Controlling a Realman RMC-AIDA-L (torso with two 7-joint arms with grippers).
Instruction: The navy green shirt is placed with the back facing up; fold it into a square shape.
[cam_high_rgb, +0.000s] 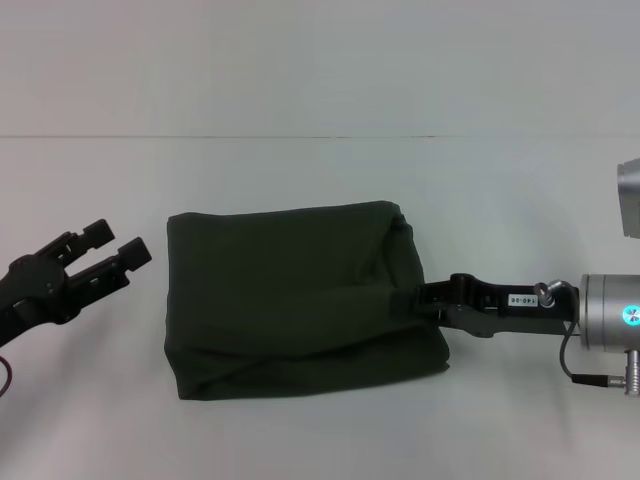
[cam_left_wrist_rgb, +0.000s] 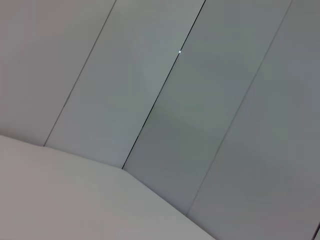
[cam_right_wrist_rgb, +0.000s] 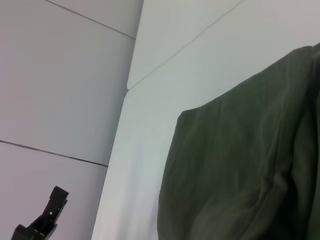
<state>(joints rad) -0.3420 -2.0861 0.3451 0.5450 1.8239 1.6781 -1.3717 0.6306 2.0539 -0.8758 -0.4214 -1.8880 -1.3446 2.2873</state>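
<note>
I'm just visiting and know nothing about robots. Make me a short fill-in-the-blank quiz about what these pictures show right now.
1. The shirt lying on the white table is dark ____ in colour.
2. The left gripper hangs beside the shirt with its fingers ____.
3. The right gripper meets the shirt at its ____ edge in the head view.
4. The shirt is folded into a roughly ____ shape.

Missing words: green; open; right; square

Head cam looks down from above on the whole white table (cam_high_rgb: 300, 60). Left wrist cam faces off toward wall panels (cam_left_wrist_rgb: 165, 100), I think. Right wrist cam sits low and close to the navy green shirt (cam_right_wrist_rgb: 235, 165), shared with the head view.
</note>
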